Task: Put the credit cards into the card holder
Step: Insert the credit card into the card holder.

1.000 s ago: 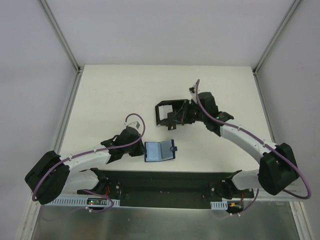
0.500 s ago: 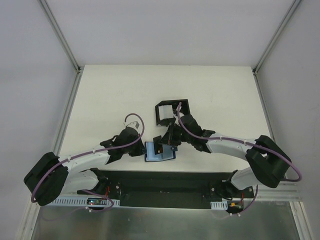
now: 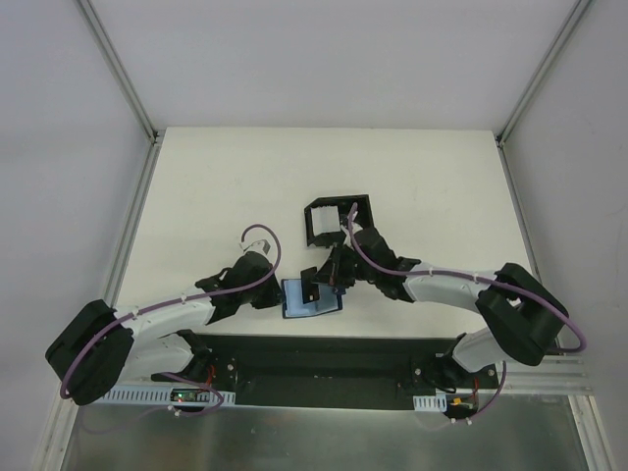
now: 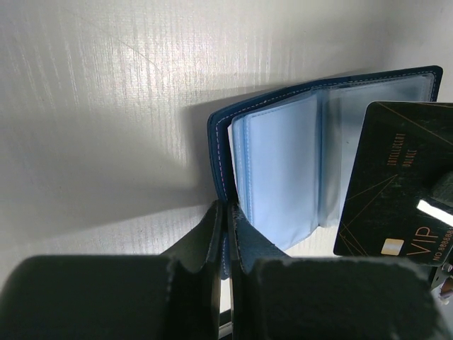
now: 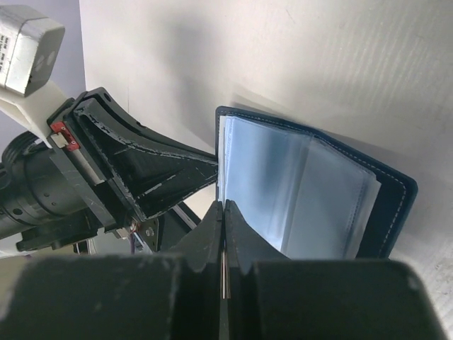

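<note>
The card holder (image 3: 316, 304), a dark blue wallet, lies open with pale blue sleeves (image 4: 283, 170) showing. My left gripper (image 4: 226, 209) is shut on the edge of its left cover, also seen from above (image 3: 279, 294). My right gripper (image 3: 329, 283) is shut on a black credit card (image 4: 396, 191) with gold "VIP" lettering. It holds the card over the open card holder (image 5: 311, 191). In the right wrist view the card shows only edge-on between the fingers (image 5: 224, 280). White cards (image 3: 329, 224) sit in the black box.
An open-topped black plastic box (image 3: 316, 210) stands on the table just beyond the wallet. The arm bases and a dark mounting rail (image 3: 314, 358) run along the near edge. The left gripper body (image 5: 134, 177) is close beside the right one.
My right arm has swung from the black box down to the wallet, bringing the black card over the open sleeves. The left gripper has kept its hold on the wallet.
</note>
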### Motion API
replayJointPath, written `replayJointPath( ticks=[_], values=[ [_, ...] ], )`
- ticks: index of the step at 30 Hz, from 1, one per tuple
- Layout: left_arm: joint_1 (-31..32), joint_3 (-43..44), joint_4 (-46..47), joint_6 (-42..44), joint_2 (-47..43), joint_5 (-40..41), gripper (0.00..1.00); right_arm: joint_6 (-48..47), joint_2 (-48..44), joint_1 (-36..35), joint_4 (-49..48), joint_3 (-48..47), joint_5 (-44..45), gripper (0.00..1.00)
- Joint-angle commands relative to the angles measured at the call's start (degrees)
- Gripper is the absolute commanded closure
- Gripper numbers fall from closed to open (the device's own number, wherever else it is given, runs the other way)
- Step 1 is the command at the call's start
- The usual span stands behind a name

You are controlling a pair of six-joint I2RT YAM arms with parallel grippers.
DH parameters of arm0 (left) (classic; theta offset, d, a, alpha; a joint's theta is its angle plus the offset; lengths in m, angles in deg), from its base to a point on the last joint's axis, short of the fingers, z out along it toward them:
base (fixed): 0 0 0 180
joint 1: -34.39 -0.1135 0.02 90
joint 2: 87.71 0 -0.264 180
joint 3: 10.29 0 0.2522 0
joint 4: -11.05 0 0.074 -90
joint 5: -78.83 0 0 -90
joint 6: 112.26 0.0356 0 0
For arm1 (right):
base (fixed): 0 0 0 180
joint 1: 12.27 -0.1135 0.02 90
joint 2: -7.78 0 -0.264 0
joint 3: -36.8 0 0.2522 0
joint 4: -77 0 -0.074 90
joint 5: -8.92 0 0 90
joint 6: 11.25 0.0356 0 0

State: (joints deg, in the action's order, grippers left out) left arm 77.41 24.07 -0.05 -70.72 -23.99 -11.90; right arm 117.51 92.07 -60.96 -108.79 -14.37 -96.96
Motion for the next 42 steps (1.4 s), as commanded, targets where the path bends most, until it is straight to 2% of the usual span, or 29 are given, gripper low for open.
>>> replayJointPath(
  ticks=[1,22,30,36,42],
  values=[
    [-0.31,0.41,0.07,0.22,1.14,2.31,1.00,-0.44,-2.38,-0.36,-2.69,0.93,1.37,1.00],
    [-0.40,-1.35,0.51,-0.58,0.61,3.46,1.00,0.00,-4.66,1.22,-3.57,6.29,6.12,1.00],
    [-0.49,-1.09,0.51,-0.05,2.45,3.72,1.00,-0.45,-0.98,3.78,-7.78,7.53,-0.73,1.00],
    [-0.40,-0.82,0.51,-0.40,3.51,4.07,1.00,1.40,1.93,3.78,-12.79,7.96,-2.75,1.00],
    [-0.40,-0.74,0.42,-0.49,3.69,4.25,1.00,1.40,3.86,3.77,-13.23,8.58,-3.10,1.00]
  ],
)
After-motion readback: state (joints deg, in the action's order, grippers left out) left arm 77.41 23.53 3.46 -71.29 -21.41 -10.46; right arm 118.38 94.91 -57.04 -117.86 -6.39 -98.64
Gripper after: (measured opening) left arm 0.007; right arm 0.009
